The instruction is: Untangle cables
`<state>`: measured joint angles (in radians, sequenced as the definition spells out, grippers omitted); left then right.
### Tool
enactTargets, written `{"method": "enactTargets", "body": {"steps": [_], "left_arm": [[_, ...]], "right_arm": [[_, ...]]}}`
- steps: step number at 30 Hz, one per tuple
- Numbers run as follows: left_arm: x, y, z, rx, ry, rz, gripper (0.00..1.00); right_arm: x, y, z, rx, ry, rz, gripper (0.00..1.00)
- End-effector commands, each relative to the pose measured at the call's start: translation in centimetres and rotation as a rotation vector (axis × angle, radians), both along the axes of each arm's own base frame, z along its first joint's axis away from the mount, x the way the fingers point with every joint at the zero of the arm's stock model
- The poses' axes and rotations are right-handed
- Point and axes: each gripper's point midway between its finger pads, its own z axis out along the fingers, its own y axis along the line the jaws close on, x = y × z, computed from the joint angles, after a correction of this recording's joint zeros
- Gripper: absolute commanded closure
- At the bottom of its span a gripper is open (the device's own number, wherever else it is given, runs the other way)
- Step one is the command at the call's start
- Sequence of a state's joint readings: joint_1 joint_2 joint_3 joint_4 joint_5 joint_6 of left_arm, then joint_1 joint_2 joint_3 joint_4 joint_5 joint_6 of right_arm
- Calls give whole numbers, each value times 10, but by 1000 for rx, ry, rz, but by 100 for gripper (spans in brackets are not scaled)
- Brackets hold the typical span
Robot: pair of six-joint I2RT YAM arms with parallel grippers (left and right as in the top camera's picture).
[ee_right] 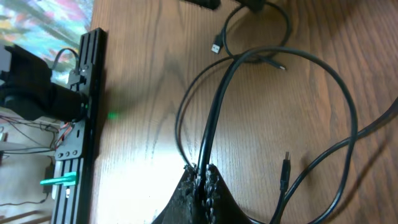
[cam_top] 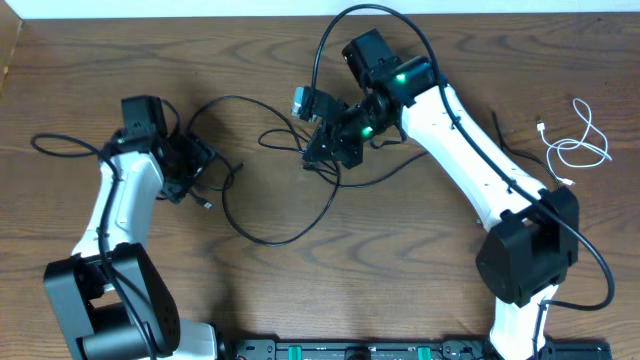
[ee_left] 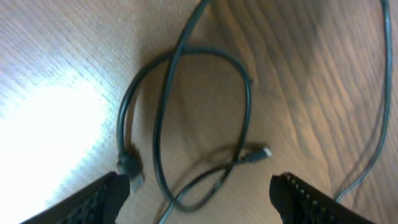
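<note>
Long black cables (cam_top: pixel 265 238) lie in loops across the middle of the table between my two arms. My left gripper (cam_top: pixel 198 168) hovers over their left end. In the left wrist view it (ee_left: pixel 199 202) is open, with a crossed cable loop (ee_left: pixel 186 118) and two small plug ends (ee_left: pixel 262 153) on the wood between its fingers (ee_left: pixel 99 200). My right gripper (cam_top: pixel 318 152) is at the centre, and in its wrist view it (ee_right: pixel 202 177) is shut on a black cable (ee_right: pixel 214 112) that runs away from the jaws. The white cable (cam_top: pixel 578 148) lies apart at the far right.
A black equipment rail (cam_top: pixel 350 350) runs along the table's front edge, also seen as a rail (ee_right: pixel 81 124) in the right wrist view. A loose black plug (ee_right: pixel 285 167) lies right of the right jaws. The arms' own thick black cables arch over the table.
</note>
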<state>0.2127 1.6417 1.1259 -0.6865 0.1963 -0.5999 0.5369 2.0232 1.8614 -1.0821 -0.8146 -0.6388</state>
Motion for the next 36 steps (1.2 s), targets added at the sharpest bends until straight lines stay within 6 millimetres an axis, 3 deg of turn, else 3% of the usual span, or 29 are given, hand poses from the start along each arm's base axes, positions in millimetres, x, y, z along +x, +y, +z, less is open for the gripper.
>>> {"method": "enactTargets", "body": {"steps": [1,4,5,8,12,20,27,32,36], "left_arm": [[-7,-4,11,-3,43,-56,22],[-37,-8,5,-10,166,-98,23],[-46,-10,3,-16,201,-119,27],[-71,-15,1,-35,293,-176,52],[-92,-20,-8,-57,366,-184,57],[-99,-27,-41,-58,345,-225,53],[-86,-46,-67,-16,248,-307,51],[-75,-55,-74,19,191,-351,51],[-79,-51,-80,43,198,-334,51]], "right_arm": [[-2,6,-8,5,39,3,99],[0,11,-17,-1,53,0,99],[1,13,-20,-3,57,-3,99],[7,15,-28,-24,65,-34,99],[10,17,-36,-31,75,-41,99],[10,17,-37,-31,74,-41,99],[12,16,-39,-43,67,-46,99],[12,16,-39,-44,67,-46,99],[11,15,-39,-45,69,-46,99]]}}
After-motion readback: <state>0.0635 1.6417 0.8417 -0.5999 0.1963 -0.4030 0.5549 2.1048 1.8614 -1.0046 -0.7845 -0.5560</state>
